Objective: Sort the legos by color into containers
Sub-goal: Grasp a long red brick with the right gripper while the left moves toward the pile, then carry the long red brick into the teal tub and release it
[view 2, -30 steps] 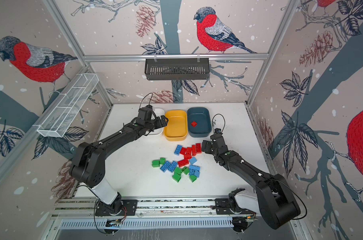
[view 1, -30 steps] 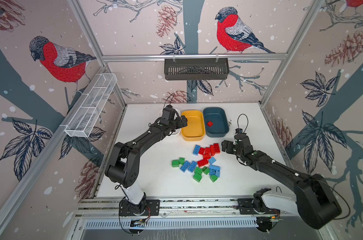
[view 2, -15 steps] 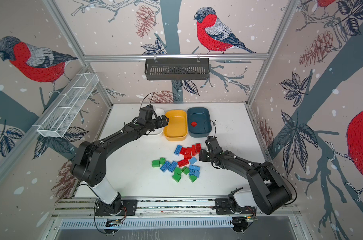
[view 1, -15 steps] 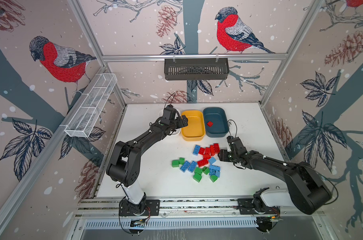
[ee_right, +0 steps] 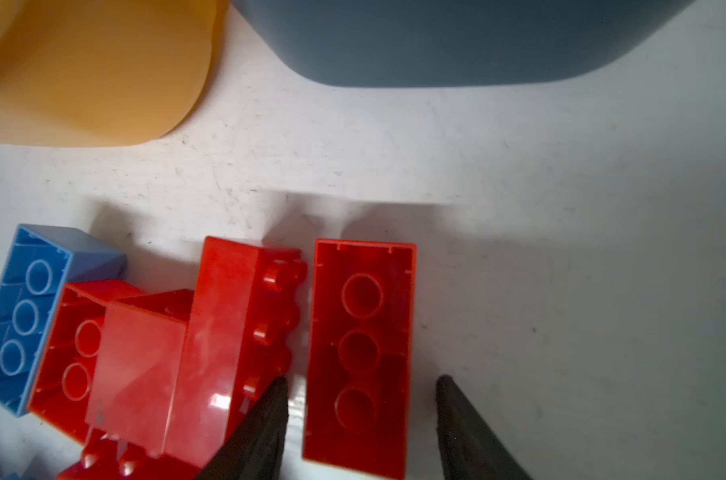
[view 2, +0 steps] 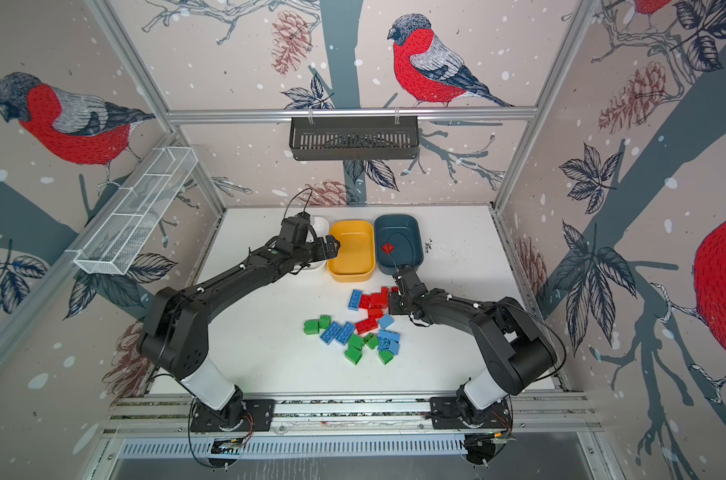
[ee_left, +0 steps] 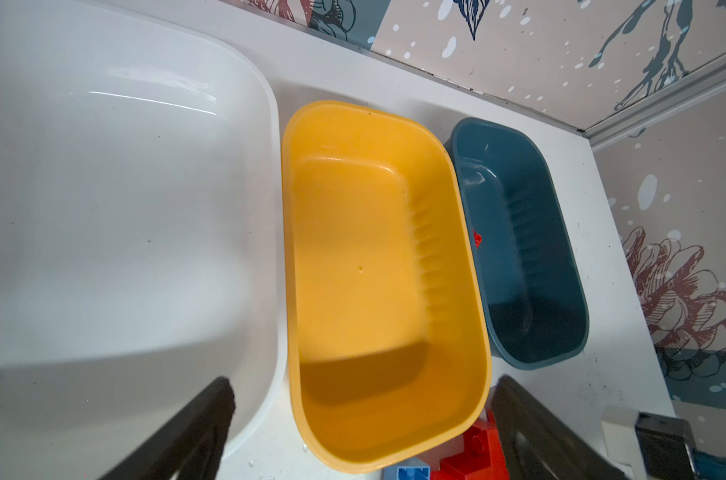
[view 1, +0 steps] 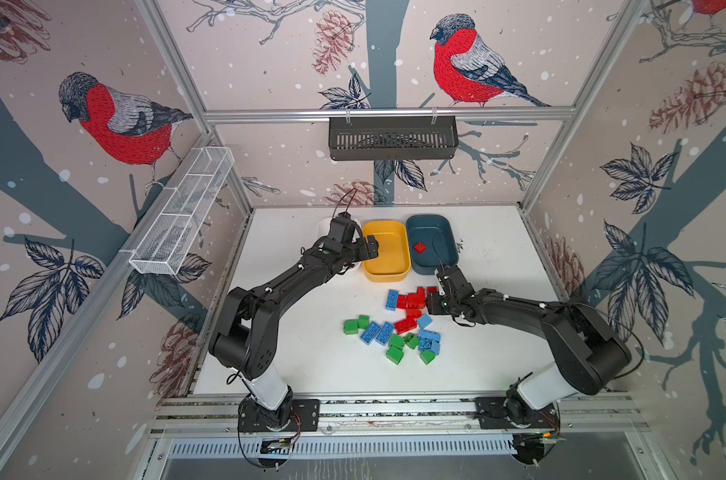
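Red, blue and green legos (view 1: 398, 328) (view 2: 363, 328) lie in a loose pile mid-table. Behind them stand the white (view 1: 324, 226), yellow (view 1: 384, 272) and teal (view 1: 430, 220) containers. One red lego (view 1: 420, 248) (view 2: 387, 248) lies in the teal one. My right gripper (ee_right: 359, 415) (view 1: 430, 301) is down at the pile's right edge. It straddles a long red lego (ee_right: 359, 332) lying hollow side up, with a gap at each finger. My left gripper (ee_left: 363, 415) (view 1: 371, 249) hangs open and empty over the near end of the yellow container (ee_left: 353, 249).
A black slotted basket (view 1: 392, 137) hangs on the back wall and a white wire basket (view 1: 182, 216) on the left wall. Other red legos (ee_right: 228, 332) and a blue one (ee_right: 20, 316) crowd one side of the straddled brick. The arms' base rail (view 1: 394, 409) runs along the front.
My right gripper has moved left and down onto the red bricks, and its jaws have narrowed around the long red one. The left arm has moved only slightly.
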Action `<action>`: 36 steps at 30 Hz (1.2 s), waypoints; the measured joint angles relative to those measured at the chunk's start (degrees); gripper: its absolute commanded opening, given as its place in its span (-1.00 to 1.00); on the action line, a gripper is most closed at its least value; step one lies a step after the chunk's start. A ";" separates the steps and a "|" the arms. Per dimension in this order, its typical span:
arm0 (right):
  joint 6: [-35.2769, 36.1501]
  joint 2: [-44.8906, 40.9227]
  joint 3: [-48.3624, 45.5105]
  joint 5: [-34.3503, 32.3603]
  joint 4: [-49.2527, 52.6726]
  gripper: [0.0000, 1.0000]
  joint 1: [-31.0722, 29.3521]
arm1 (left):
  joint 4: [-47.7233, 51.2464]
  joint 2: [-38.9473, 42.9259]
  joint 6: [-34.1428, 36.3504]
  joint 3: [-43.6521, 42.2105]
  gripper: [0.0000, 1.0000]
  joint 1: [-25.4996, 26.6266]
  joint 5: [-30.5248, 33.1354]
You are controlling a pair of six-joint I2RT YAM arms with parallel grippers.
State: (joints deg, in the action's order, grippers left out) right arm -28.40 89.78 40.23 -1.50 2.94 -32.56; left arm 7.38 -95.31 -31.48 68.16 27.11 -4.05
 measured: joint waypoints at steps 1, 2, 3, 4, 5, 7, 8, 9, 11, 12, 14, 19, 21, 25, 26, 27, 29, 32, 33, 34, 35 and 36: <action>-0.13 0.42 0.37 -0.68 0.07 0.00 -0.13 | 0.70 0.28 0.33 -0.11 0.94 0.76 0.37; -0.17 0.70 0.61 -1.27 0.11 -0.04 -0.28 | 1.25 0.52 0.44 -0.31 0.94 1.53 1.16; -0.31 0.92 0.79 -2.01 0.24 -0.11 -0.28 | 1.99 0.83 0.61 -0.61 0.94 2.32 1.70; -0.35 1.01 0.83 -2.62 0.37 -0.16 -0.31 | 2.64 1.20 1.01 -1.07 0.94 3.10 2.38; -0.37 1.05 0.83 -3.23 0.48 -0.19 -0.33 | 3.13 1.46 1.31 -1.42 0.94 3.69 2.78; -0.35 1.18 0.94 -4.20 0.87 -0.30 -0.31 | 4.02 1.92 1.55 -2.12 0.94 5.16 3.63; -0.33 1.22 1.03 -4.57 0.90 -0.35 -0.33 | 4.50 1.95 1.73 -2.16 0.94 5.81 4.15; -0.31 1.20 1.05 -4.76 0.92 -0.38 -0.33 | 5.14 1.90 1.90 -2.16 0.94 6.67 4.28; -0.09 0.81 0.96 -5.31 1.25 -0.40 -0.35 | 6.19 1.46 2.03 -1.92 0.94 8.17 4.68; -0.02 0.17 0.70 -5.62 1.60 -0.41 -0.35 | 6.49 1.01 2.32 -1.79 0.94 8.98 4.98; 0.33 -1.64 0.09 -6.19 2.05 -0.42 -0.37 | 7.04 -0.02 2.67 -1.75 0.94 10.21 5.29; 2.56 -8.44 -2.43 -7.34 1.66 -0.46 -0.74 | 8.37 -2.21 2.69 -1.75 0.94 11.67 5.31; 3.43 -11.21 -3.37 -7.34 1.05 -0.46 -0.74 | 8.46 -2.58 2.25 -1.75 0.94 12.41 5.31; 5.46 -14.67 -3.93 -7.13 -0.61 -0.46 -0.37 | 8.59 -3.78 1.88 -1.68 0.94 13.57 4.87; 6.05 -14.97 -3.85 -6.34 -1.22 -0.46 -0.09 | 8.83 -4.17 1.88 -1.57 0.94 13.60 4.44; 6.10 -14.99 -3.50 -5.62 -1.70 -0.46 0.44 | 9.31 -4.66 1.86 -1.29 0.94 13.60 4.46; 6.32 -14.12 -2.16 -4.72 -2.60 -0.46 1.55 | 9.77 -5.33 1.86 -0.94 0.94 13.64 4.46; 6.49 -10.67 1.66 -4.26 -3.96 -0.46 3.02 | 10.14 -6.08 1.86 -0.63 0.93 13.99 4.39; 6.49 -9.31 3.08 -4.11 -4.22 -0.45 3.37 | 10.32 -6.16 1.88 -0.63 0.93 14.14 4.42; 6.49 -7.63 4.85 -3.85 -4.42 -0.44 3.85 | 10.60 -6.32 1.88 -0.61 0.93 14.23 4.39; 6.51 -5.77 6.67 -3.34 -4.74 -0.44 4.28 | 10.95 -6.51 1.88 -0.57 0.92 14.27 4.35; 6.56 -4.17 8.22 -2.97 -4.81 -0.44 4.68 | 11.28 -6.73 1.88 -0.57 0.92 14.27 4.22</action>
State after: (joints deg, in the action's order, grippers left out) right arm -21.85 85.60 48.45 -4.47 -1.87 -27.88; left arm 18.65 -102.04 -29.61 67.59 41.39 0.16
